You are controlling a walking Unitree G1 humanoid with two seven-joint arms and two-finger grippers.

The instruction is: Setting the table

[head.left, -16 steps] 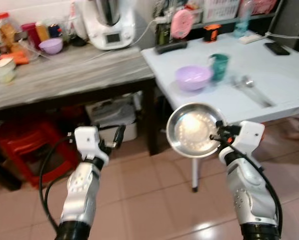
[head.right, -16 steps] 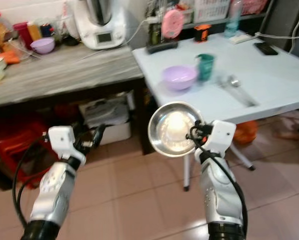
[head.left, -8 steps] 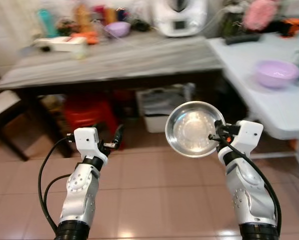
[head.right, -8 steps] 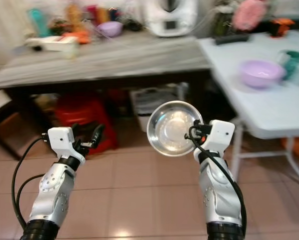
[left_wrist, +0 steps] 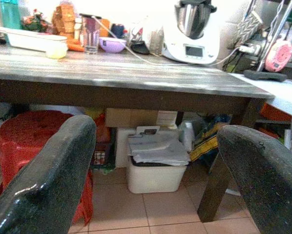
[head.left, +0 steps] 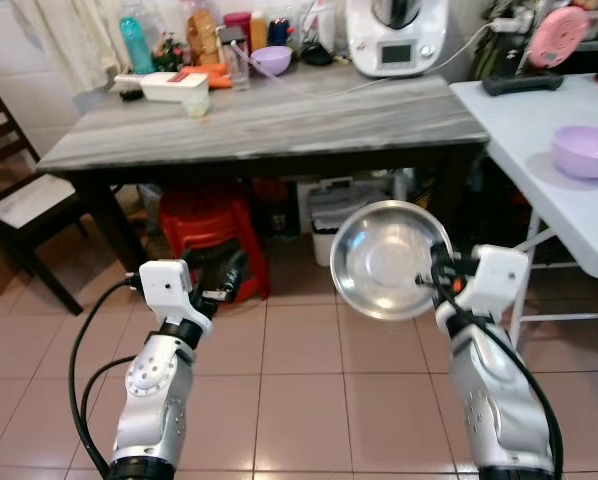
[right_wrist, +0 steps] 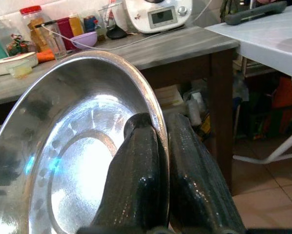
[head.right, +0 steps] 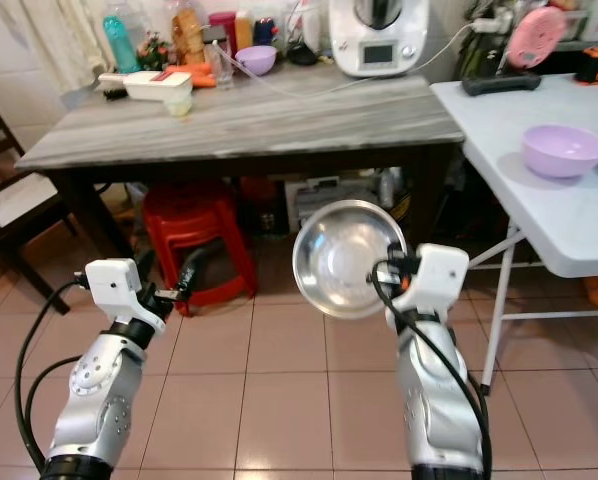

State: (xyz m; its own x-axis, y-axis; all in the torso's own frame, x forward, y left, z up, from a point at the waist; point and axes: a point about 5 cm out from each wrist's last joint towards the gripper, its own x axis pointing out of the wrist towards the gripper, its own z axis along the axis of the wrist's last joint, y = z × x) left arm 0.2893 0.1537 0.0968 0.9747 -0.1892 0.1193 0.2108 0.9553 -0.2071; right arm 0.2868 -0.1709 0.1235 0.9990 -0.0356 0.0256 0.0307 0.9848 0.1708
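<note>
My right gripper is shut on the rim of a round steel plate, held upright at chest height over the tiled floor. In the right wrist view the plate is pinched at its edge between the two black fingers. My left gripper is open and holds nothing; its fingers stand wide apart, facing the space under the grey wooden table. The white folding table at right carries a purple bowl.
The grey table holds a white kitchen machine, a small purple bowl, bottles and a white tray. Under it stand a red stool and a white bin. A dark chair is at left.
The camera has swung left and pulled back, so the grey table now fills the middle and the white table sits at the right edge. Both arms keep their pose; the plate stays gripped.
</note>
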